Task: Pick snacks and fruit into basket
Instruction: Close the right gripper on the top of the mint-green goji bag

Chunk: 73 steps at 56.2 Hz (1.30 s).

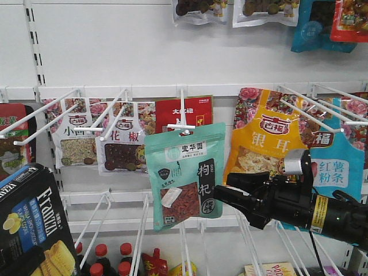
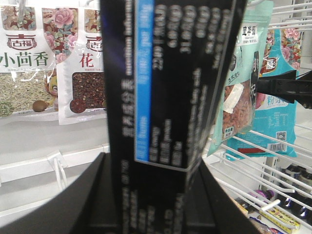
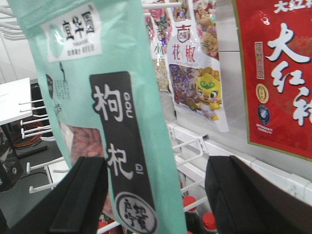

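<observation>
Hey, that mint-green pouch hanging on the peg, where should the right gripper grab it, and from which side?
Pinch the mint-green pouch across its flat faces at the lower right edge, coming from the right. It hangs thin from one peg by its top hole, so the lower part is free. The right gripper straddles it, jaws open; the left gripper holds the Franzzi box.

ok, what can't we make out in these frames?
- Basket: in no view.
- Franzzi box print: blurred, left wrist view.
- Left pincer tips: behind the box, left wrist view.
- Right pincer contact with mint-green pouch: unclear, right wrist view; one finger hides part of pouch.
- Red-capped bottles: cut off by front view's bottom edge.
</observation>
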Available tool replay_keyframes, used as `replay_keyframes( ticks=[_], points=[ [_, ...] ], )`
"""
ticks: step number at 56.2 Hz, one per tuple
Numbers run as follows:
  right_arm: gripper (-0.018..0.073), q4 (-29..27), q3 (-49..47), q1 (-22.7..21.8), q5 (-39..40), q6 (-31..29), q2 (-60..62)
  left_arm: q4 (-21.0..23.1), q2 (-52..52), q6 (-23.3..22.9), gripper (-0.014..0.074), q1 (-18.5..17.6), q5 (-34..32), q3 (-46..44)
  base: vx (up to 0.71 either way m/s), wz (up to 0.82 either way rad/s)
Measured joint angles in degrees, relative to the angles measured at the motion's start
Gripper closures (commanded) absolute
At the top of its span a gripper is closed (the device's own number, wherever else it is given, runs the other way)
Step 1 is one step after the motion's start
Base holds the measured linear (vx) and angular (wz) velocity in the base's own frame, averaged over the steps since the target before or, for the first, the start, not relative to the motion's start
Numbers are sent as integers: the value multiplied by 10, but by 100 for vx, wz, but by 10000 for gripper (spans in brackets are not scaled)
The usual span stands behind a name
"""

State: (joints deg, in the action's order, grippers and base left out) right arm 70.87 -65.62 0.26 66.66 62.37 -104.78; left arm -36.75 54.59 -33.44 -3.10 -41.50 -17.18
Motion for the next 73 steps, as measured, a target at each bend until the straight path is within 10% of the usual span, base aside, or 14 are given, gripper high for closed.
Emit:
replay_keyframes(
  ticks=[73],
  points=[
    [-35, 90, -114, 48, 4, 73, -43, 0, 0, 0, 594, 0, 0, 0, 0, 0]
  ],
)
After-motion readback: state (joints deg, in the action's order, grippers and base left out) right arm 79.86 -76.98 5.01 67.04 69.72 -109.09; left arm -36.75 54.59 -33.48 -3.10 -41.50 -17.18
